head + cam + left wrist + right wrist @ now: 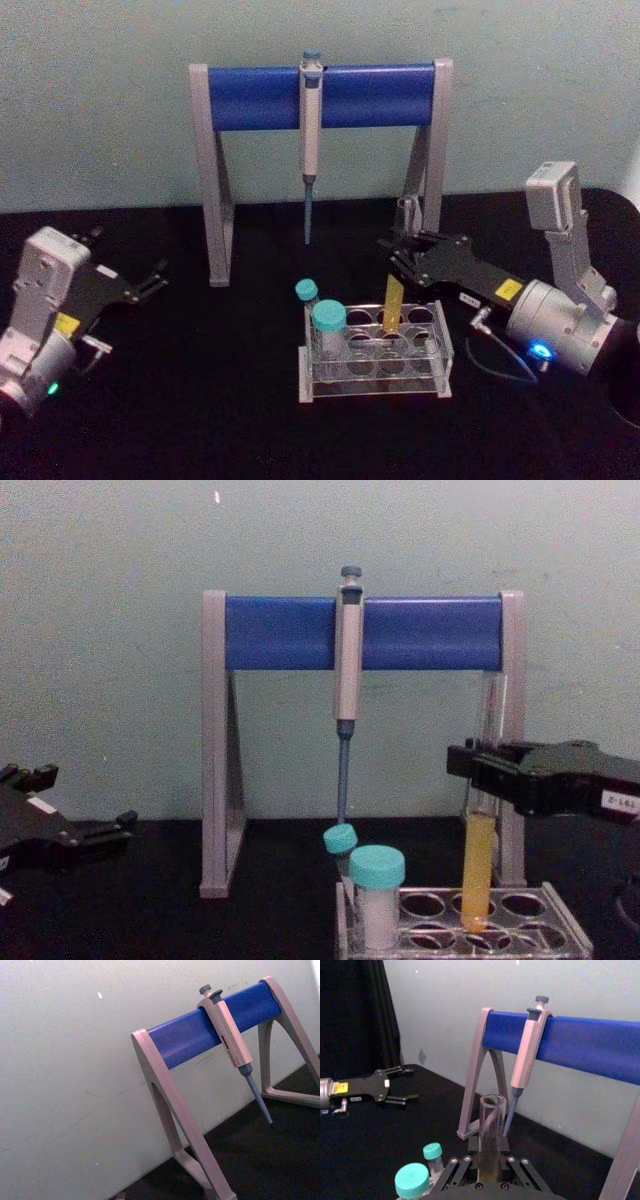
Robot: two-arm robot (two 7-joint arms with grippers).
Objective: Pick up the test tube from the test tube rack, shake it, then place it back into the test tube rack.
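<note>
Right end effector [400, 258] closed on the test tube [478, 870] at the test tube rack [375, 385].
At the lower right of the chest view, the tube leaned slightly, its yellow-filled round bottom sitting in a back-row hole of the clear rack while the black fingers clamped its upper glass. Two teal-capped vials [328, 318] stood at the rack's left end. The left end effector [130, 258] rested at the left edge of the head view, above the black table [200, 400], fingers spread apart and holding nothing. A pipette [311, 140] hung on the blue-barred stand [260, 97] behind.
</note>
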